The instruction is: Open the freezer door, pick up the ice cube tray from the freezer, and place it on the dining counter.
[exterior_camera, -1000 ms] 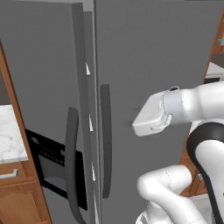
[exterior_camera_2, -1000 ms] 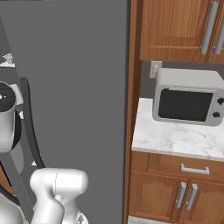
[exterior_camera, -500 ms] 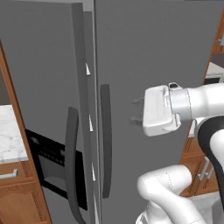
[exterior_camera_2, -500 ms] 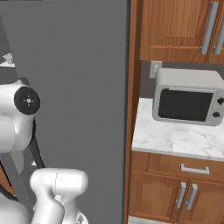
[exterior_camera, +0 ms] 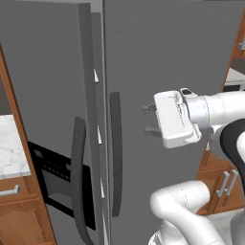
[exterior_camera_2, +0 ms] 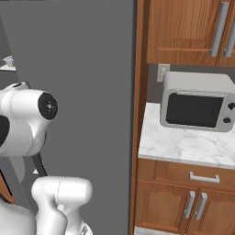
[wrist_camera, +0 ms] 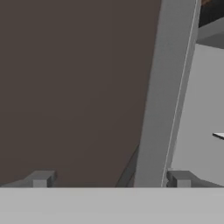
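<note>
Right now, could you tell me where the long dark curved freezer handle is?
In the left base view the long dark curved handle runs down the freezer door's right edge, beside the black dispenser panel, left of the open gripper.

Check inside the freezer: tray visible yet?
No. The freezer door is only slightly ajar; white shelf edges show in the gap. The door hides almost everything else. The open gripper hovers nearby.

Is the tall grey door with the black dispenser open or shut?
Open a crack: the tall grey dispenser door stands swung out from its neighbour, with white shelf edges showing in the gap.
</note>
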